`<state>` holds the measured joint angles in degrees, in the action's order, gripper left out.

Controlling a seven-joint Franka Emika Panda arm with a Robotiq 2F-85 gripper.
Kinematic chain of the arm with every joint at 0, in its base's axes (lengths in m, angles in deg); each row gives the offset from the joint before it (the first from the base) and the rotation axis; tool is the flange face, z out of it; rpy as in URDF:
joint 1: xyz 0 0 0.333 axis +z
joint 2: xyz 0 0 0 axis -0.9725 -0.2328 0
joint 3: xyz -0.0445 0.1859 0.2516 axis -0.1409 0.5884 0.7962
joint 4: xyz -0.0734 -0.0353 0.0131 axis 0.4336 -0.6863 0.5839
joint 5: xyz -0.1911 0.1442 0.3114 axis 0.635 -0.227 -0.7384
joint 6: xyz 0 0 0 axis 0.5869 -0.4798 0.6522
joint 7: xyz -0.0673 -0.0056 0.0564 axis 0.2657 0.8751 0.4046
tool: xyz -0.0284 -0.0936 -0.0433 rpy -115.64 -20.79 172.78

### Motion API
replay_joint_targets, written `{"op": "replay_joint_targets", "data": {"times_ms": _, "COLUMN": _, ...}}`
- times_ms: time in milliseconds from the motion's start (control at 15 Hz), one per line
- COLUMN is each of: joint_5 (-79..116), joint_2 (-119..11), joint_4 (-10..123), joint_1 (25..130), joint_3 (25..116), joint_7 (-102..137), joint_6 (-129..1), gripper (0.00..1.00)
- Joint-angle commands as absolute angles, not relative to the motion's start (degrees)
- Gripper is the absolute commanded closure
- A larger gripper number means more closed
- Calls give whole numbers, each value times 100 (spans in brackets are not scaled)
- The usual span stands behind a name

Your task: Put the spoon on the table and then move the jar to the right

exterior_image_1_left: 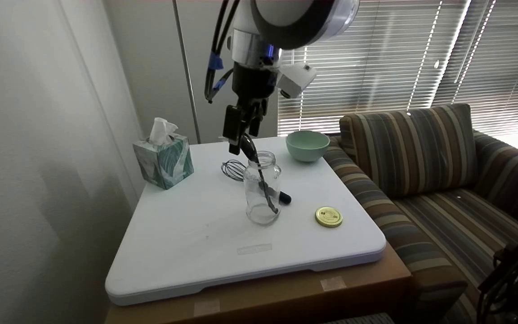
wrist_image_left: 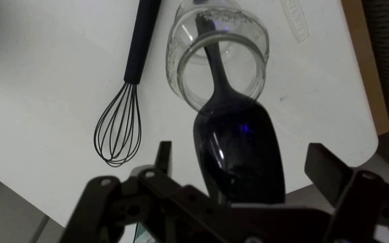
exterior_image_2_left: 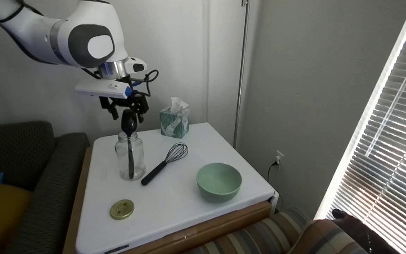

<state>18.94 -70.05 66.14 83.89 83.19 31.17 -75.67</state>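
The black spoon point(exterior_image_1_left: 249, 147) stands tilted in the clear glass jar point(exterior_image_1_left: 252, 191), its bowl above the jar's mouth and its handle down inside. Both also show in an exterior view, the spoon point(exterior_image_2_left: 129, 123) and the jar point(exterior_image_2_left: 121, 155). The jar stands upright on the white table point(exterior_image_1_left: 187, 256). My gripper point(exterior_image_1_left: 244, 140) is above the jar, pointing down. In the wrist view the gripper point(wrist_image_left: 243, 162) is open, its fingers on either side of the spoon's bowl point(wrist_image_left: 235, 135), with gaps on both sides. The bowl's tip is hidden behind the gripper's body.
A whisk point(exterior_image_2_left: 155, 173) lies on the table close beside the jar. A gold lid point(exterior_image_1_left: 328, 216), a pale green bowl point(exterior_image_2_left: 219, 183) and a tissue box point(exterior_image_1_left: 164, 164) also stand on it. A wall borders one side and a striped sofa point(exterior_image_1_left: 367, 211) another.
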Motion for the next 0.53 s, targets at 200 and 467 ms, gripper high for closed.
{"op": "replay_joint_targets", "data": {"times_ms": 200, "joint_5": 1960, "joint_2": -7122, "joint_4": 6180, "joint_1": 8290, "joint_3": 8401, "joint_7": 3745, "joint_6": -7195, "gripper": 0}}
{"op": "replay_joint_targets", "data": {"times_ms": 467, "joint_5": 1963, "joint_2": -7051, "joint_4": 6301, "joint_1": 8248, "joint_3": 8408, "joint_7": 3885, "joint_6": -7156, "gripper": 2}}
